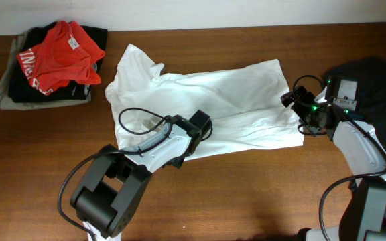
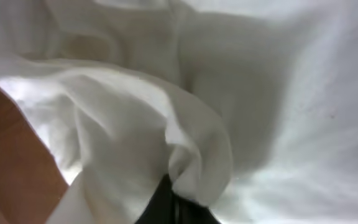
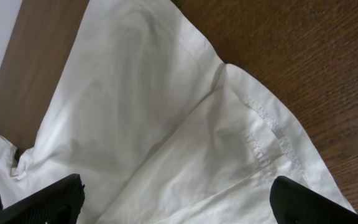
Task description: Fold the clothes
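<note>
Nearest me, the left gripper (image 1: 202,127) is pressing down at the front edge of the white T-shirt (image 1: 233,107). Its jaws are closed right up, pinching a bunched fold of the thin cloth. In the left wrist view the fabric is puckering around the dark fingertips (image 2: 166,202).

The shirt itself is lying rumpled and spread out across the middle of the wooden table (image 1: 246,194), with one sleeve sticking up towards the far side.

Over at the shirt's right end, the right gripper (image 1: 293,100) is hanging above a hemmed corner. Its jaws are standing wide apart and gripping nothing, and both black fingers (image 3: 48,199) are showing at the bottom of the right wrist view with white cloth between them. I cannot tell whether they are touching the fabric.

Just beyond that arm, a black garment (image 1: 374,77) is lying at the table's right edge. At the far left corner, a red garment (image 1: 62,53) is sitting on top of a pile of dark clothes (image 1: 12,90), well apart from the white shirt.
</note>
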Tool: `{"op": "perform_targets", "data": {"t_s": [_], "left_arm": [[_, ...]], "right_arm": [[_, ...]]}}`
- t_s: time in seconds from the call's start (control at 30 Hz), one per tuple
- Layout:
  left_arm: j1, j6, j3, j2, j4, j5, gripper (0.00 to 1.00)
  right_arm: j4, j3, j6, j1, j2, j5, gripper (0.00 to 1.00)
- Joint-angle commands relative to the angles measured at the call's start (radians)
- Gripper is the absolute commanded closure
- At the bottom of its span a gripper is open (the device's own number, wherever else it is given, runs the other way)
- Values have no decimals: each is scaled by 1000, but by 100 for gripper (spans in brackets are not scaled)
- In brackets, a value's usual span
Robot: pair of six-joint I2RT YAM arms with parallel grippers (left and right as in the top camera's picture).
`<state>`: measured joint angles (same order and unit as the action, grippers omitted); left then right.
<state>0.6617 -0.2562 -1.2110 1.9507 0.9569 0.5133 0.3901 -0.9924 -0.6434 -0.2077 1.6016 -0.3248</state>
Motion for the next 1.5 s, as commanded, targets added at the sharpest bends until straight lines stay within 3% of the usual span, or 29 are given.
{"op": "perform_targets", "data": {"t_s": [0.0,0.2,0.5,0.7,1.0,1.07,1.17,1.47], "left_arm": [[1,-106,-23,9,15,108,99],[-43,-225,-23,8,53,142,99],[-106,-252,-25,-21,95,138,99],[-106,-252,-26,-78,95,138,89],[-106,-251,-26,-84,95,120,89],[-107,-252,-26,-84,90,123,99],[-121,-252,-26,-84,67,124,99],[-279,-252,-26,-84,-5,124,99]], "right_arm": [[0,-16,10,6,-24,14,1],[0,-16,10,6,-24,14,1],[0,-16,10,6,-24,15,1],[0,-16,10,6,-24,15,1],[0,-16,10,6,-24,15,1],[0,-16,10,6,-24,15,1],[0,-16,11,6,-24,15,1],[3,-16,26,6,-24,19,1]]}}
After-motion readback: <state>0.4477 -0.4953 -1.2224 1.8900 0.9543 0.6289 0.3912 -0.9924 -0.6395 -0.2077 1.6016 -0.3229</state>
